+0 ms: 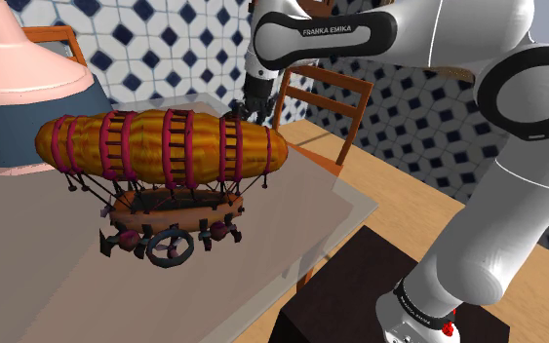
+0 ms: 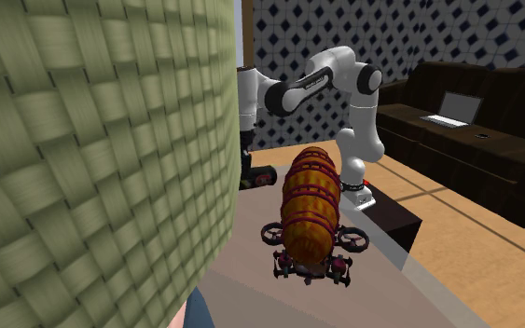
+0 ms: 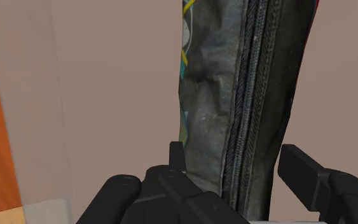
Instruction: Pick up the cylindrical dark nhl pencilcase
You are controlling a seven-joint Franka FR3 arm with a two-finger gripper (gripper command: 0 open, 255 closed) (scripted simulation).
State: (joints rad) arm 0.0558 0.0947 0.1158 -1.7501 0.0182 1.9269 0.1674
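Observation:
The pencil case [image 3: 234, 95] is a dark grey cylinder with a long zipper and coloured print on one side, lying on the beige table [image 3: 107, 76]. My gripper [image 3: 238, 162] straddles it, and the black fingers are still open on either side of it, so the gripper is not yet shut on it. In the second exterior view the case [image 2: 262, 175] is a dark roll with a reddish end. It lies behind the airship model, with my gripper [image 2: 248, 158] coming straight down onto it. In the shoulder view my gripper [image 1: 254, 100] is low behind the airship's tail end.
A big orange airship model [image 1: 160, 146] with red bands and a gondola stands on the table [image 1: 28, 283] close to the case. A pink and blue object [image 1: 9, 88], a wooden chair [image 1: 321, 97], a large green woven surface [image 2: 92, 158] and a dark sofa [image 2: 475, 140] are around.

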